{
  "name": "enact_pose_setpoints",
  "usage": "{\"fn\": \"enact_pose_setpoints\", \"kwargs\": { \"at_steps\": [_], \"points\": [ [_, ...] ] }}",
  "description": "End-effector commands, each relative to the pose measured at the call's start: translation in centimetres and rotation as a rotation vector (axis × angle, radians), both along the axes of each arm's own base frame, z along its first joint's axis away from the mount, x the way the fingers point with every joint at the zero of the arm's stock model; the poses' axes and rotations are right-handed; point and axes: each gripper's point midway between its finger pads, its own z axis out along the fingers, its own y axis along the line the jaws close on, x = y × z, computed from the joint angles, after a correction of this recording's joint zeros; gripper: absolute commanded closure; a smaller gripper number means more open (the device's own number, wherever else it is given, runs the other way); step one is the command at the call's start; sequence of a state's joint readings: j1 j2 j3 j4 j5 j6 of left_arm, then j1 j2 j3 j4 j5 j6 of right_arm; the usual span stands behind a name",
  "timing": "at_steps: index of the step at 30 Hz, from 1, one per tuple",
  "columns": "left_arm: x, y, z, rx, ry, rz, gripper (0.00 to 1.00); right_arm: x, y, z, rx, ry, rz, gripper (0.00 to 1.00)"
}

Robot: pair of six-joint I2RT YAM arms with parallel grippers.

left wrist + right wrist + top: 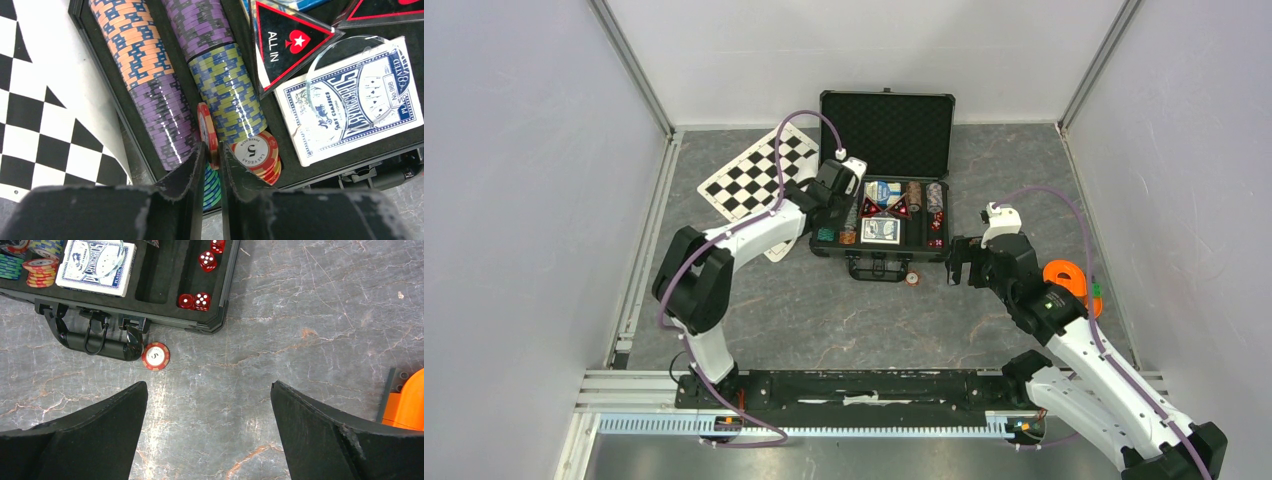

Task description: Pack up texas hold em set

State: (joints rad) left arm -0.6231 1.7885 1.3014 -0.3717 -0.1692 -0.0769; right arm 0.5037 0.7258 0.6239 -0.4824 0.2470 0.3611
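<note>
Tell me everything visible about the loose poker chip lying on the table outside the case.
The loose chip is round, red with pale edge stripes and a pale centre printed with a 5; it looks like smooth plastic. It lies flat, face up, on the grey marbled table, just outside the front of the case, right beside one end of its black handle, perhaps touching it. Nothing grips it.
</note>
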Motion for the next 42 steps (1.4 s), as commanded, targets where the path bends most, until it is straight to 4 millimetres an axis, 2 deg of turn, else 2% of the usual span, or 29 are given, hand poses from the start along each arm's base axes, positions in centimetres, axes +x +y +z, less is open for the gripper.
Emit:
{"fn": "enact_pose_setpoints", "kwargs": {
  "at_steps": [1, 6, 12, 20, 26, 29, 32, 35, 37, 42],
  "points": [
    [0.5, 1.2, 2.8, 0.013, -0.055, 0.036, 0.84, 0.3, 0.2, 0.7, 0.011, -0.030, 0.006, 0.01],
    [1.0, 2.0, 2.8, 0.007, -0.058, 0.074, 0.91, 0.3, 0.3, 0.7, 0.015, -0.030, 0.009, 0.01],
    [1.2, 1.8, 3.2, -0.023, -0.071, 0.078, 0.97, 0.3, 0.3, 0.6, 0.017, -0.025, 0.011, 0.01],
    [0.8, 2.4, 5.1, -0.034, -0.096, 0.062, 0.98, 0.4, 0.4, 0.9, 0.012, -0.029, 0.016, 0.01],
    [0.3, 1.6, 5.0, -0.024, -0.150, -0.111, 0.98, 0.4, 0.4, 1.0, 0.006, -0.025, 0.018, 0.01],
    [-0.2, 0.6, 6.0, -0.095, -0.250, -0.200, 0.98, 0.4, 0.4, 1.2, 0.006, -0.026, 0.018, 0.01],
    [-0.5, 0.8, 7.3, -0.131, -0.337, -0.225, 0.98, 0.4, 0.3, 1.3, 0.008, -0.030, 0.016, 0.01],
    [-1.4, 0.1, 8.0, -0.163, -0.387, -0.341, 0.98, 0.3, 0.3, 1.3, 0.010, -0.030, 0.017, 0.01],
    [-1.6, 0.1, 7.8, -0.173, -0.391, -0.382, 0.98, 0.3, 0.4, 1.2, 0.012, -0.027, 0.018, 0.01],
    [-3.5, -0.8, 7.1, -0.204, -0.371, -0.647, 0.98, 0.2, 0.4, 1.4, 0.017, -0.030, 0.020, 0.01]
  ]
}}
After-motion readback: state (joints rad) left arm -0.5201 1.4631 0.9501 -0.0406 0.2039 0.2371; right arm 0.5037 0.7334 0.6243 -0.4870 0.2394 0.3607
